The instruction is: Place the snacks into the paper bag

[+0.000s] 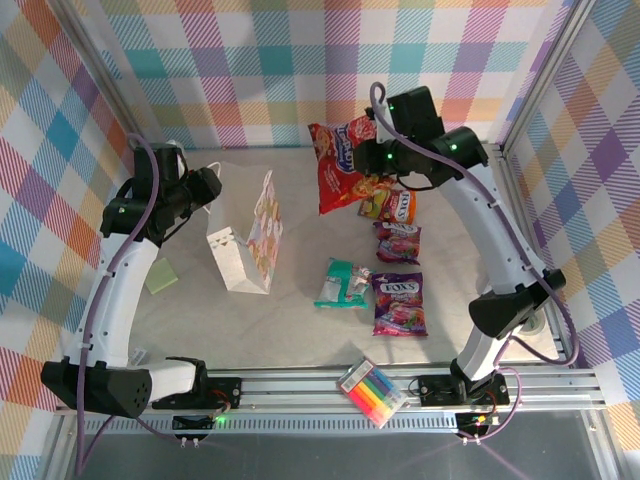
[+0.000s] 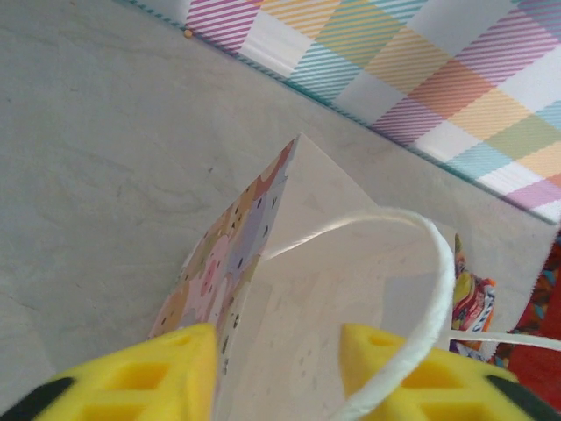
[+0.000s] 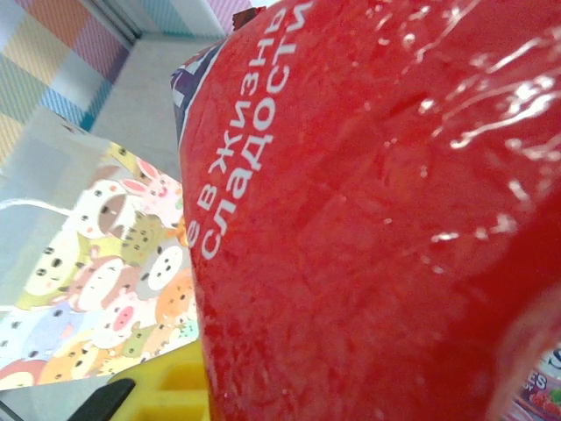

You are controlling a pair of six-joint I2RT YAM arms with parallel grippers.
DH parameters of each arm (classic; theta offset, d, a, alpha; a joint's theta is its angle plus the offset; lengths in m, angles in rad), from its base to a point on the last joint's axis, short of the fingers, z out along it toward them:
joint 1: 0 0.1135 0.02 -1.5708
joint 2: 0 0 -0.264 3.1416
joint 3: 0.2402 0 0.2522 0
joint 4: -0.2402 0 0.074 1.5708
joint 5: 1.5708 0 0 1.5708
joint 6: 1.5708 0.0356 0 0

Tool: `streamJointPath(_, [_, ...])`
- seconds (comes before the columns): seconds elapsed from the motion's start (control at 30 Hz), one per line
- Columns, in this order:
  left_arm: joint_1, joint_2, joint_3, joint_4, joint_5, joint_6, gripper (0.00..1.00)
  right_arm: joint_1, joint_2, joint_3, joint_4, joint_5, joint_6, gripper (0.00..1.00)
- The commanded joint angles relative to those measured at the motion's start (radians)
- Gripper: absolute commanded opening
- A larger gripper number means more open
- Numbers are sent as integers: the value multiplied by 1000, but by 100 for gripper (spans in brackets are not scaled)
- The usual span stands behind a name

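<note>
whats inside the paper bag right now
Inside the paper bag, white inner walls and its rope handle are visible, no snacks. The bottom is hidden below the yellow fingers of the left gripper, so that part cannot be checked.

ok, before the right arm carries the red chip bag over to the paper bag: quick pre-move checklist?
1. Right gripper shut on the red chip bag, bag lifted off the table: ok.
2. Paper bag standing on the table: ok.
3. Chip bag above the paper bag's mouth: not ok; it hangs apart from it, on the right arm's side.
4. Left gripper gripping the paper bag's top edge: not ok; fingers straddle it, not closed on it.
5. Mouth wide enough for the chip bag: cannot tell; looks narrow from above.
6. Rope handle clear of the mouth: cannot tell.
</note>
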Motion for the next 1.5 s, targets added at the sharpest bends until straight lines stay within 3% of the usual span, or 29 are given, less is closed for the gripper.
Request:
streamJointPath(0.0, [11,-8,-3,-20,26,-12,46,8,-33,98,51,1,-31,0])
streamJointPath(0.5, [11,53,-36,-148,67,81,47,16,-27,251,24,0,-33,0])
streamJointPath(0.63, [10,80,-44,-167,75,72,41,15,-25,270,19,-9,-32,0])
streamJointPath(0.9, [8,40,-111,-79,183,-4,10,17,-46,268,44,-44,-19,0])
streamJointPath(1.23, [-70,36,-76,-99,185,-30,4,16,-70,270,113,-14,-17,0])
streamJointPath(1.47, [-184,98,-45,-140,94,-10,6,17,-82,271,122,10,-18,0])
